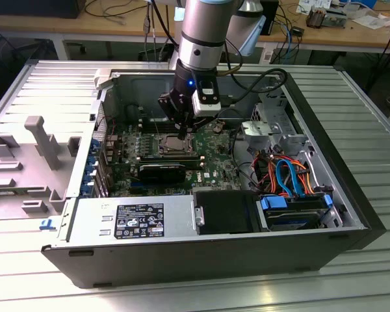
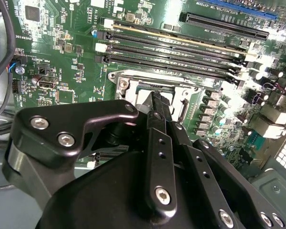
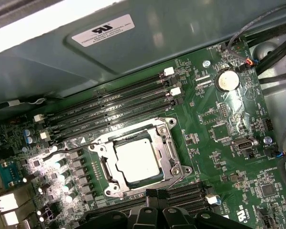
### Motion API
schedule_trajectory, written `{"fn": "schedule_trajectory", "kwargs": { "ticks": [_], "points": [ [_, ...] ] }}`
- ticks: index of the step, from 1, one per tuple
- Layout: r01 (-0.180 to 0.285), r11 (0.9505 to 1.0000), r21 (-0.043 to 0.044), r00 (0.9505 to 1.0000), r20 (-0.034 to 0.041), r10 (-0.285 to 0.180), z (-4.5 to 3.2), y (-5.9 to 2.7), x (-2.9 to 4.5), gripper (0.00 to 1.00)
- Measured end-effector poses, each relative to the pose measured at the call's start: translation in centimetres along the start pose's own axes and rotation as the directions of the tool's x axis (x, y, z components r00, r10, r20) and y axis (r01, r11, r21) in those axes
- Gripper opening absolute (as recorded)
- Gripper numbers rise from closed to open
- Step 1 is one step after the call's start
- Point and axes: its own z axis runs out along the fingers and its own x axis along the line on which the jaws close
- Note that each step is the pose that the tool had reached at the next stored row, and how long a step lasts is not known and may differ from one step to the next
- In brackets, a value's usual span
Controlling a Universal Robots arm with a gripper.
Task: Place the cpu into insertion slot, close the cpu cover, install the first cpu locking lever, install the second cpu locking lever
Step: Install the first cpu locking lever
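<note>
- Near the green motherboard's (image 3: 219, 124) middle, your cpu (image 3: 137, 160), silvery and square, sits in the insertion slot (image 3: 173, 153).
- Your cpu cover (image 3: 155, 128) looks closed, perhaps.
- Your gripper (image 3: 152, 194) hovers beside it, fingers pressed together, pinching nothing.

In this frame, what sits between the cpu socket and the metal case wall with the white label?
In the first wrist view, long black memory slots run on green board between the insertion slot, cpu seated, and the case wall.
</note>
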Motion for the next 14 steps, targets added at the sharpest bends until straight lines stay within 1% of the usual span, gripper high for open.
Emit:
{"fn": "schedule_trajectory", "kwargs": {
  "ticks": [14],
  "points": [
    [0.012,0.9999,0.0013,0.9999,0.0014,-0.012,0.0,0.0,0.0,0.11]
  ]
}}
